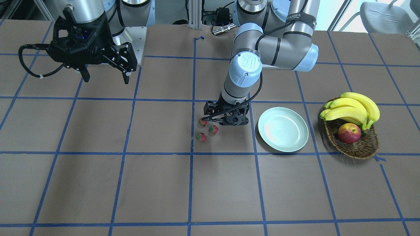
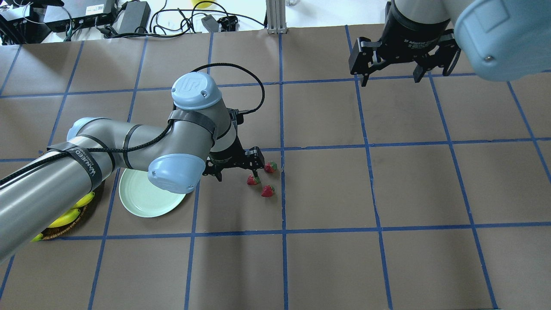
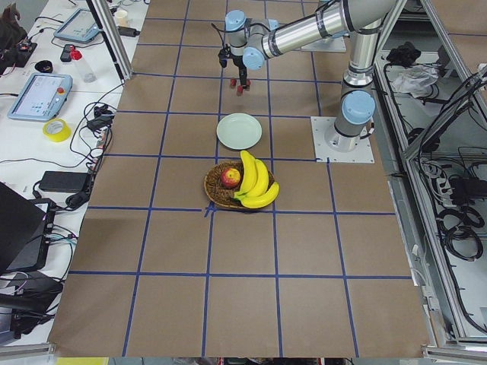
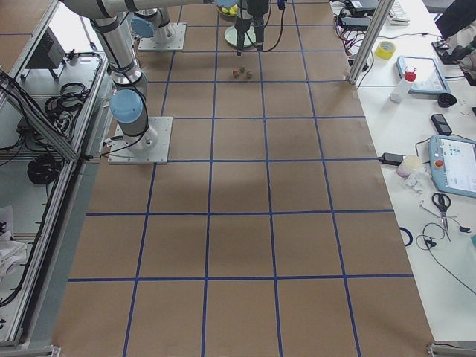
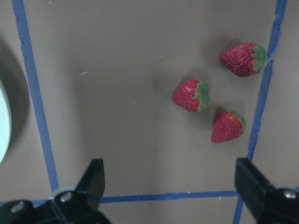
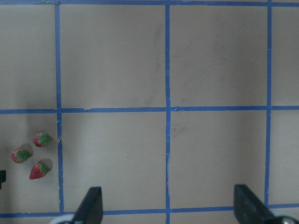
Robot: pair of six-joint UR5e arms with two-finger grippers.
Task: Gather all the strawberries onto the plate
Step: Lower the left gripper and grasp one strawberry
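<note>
Three strawberries (image 1: 213, 129) lie clustered on the table (image 1: 98, 183), to the robot's right of the plate (image 1: 283, 129), all off it. L gripper (image 5: 172, 186) hangs low btwn plate & strawberries, jaws spread wide, gripping nothing; they sit just past its fingertips. R gripper (image 2: 391, 78) is raised, well apart from plate, beyond the strawberries, jaws spread too, empty. On plate's other side, near it: wicker basket (image 1: 357, 149) w/ bananas (image 1: 352, 108) & apple (image 1: 349, 133).
</note>
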